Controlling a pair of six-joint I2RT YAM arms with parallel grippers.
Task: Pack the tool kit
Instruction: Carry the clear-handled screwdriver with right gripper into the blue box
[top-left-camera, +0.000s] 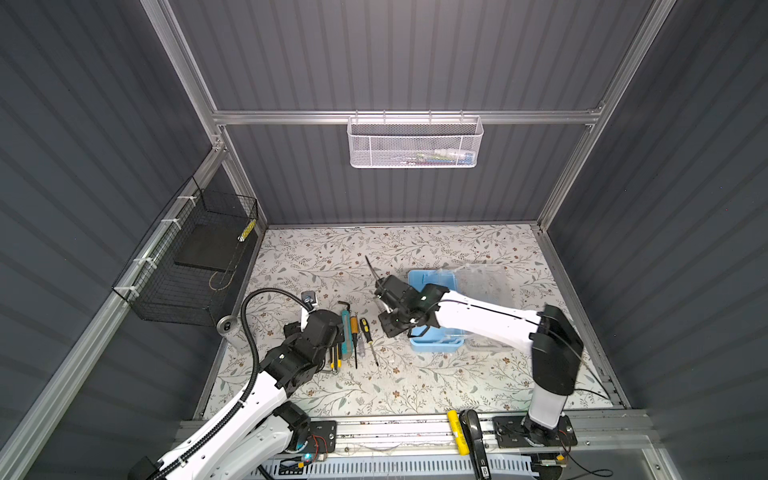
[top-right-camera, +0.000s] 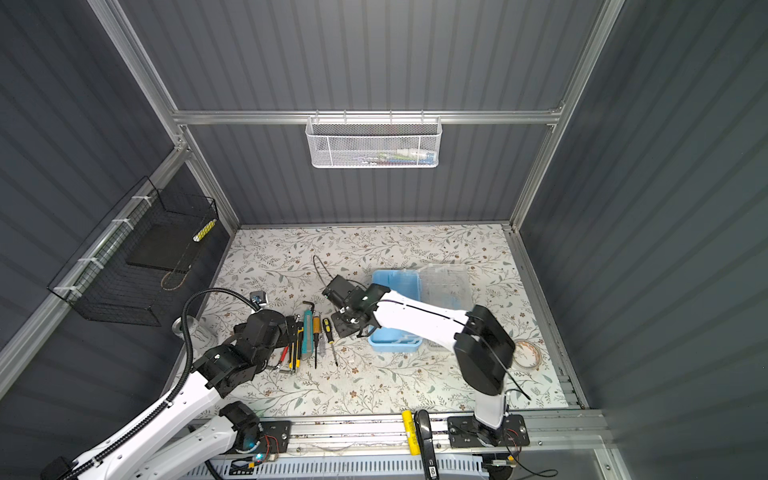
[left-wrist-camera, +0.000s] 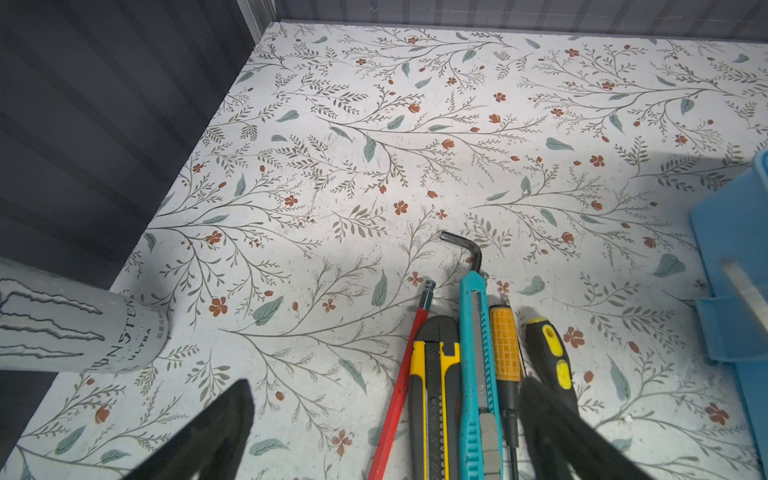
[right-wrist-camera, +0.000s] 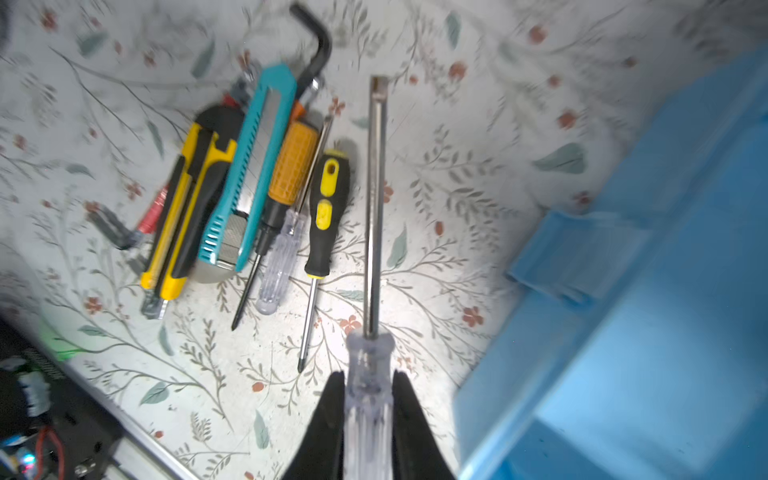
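On the floral table (top-left-camera: 415, 386) we find the tool kit's light-blue box (top-left-camera: 428, 277) right of centre, open, with its clear lid (top-left-camera: 486, 276) lying flat on its right side. The right arm crosses over it.

Left of the box, a row of tools lies side by side. We make out a yellow-and-black utility knife (left-wrist-camera: 436, 395), a teal utility knife (left-wrist-camera: 478, 365), an orange-handled screwdriver (left-wrist-camera: 505, 345) and a black hex key (left-wrist-camera: 465, 247).

Only the right wrist view shows us the grip. The right gripper (right-wrist-camera: 369, 378) pinches a clear-handled screwdriver (right-wrist-camera: 372, 249) by its handle, above the table beside the box.

The left gripper (left-wrist-camera: 386, 386) hangs over the row, fingers spread wide.

A roll of tape (top-right-camera: 525, 343) appears in one top view only.

The left wrist view shows a grey can (left-wrist-camera: 62, 324), where we read "ONSTER" and "ULTRA".
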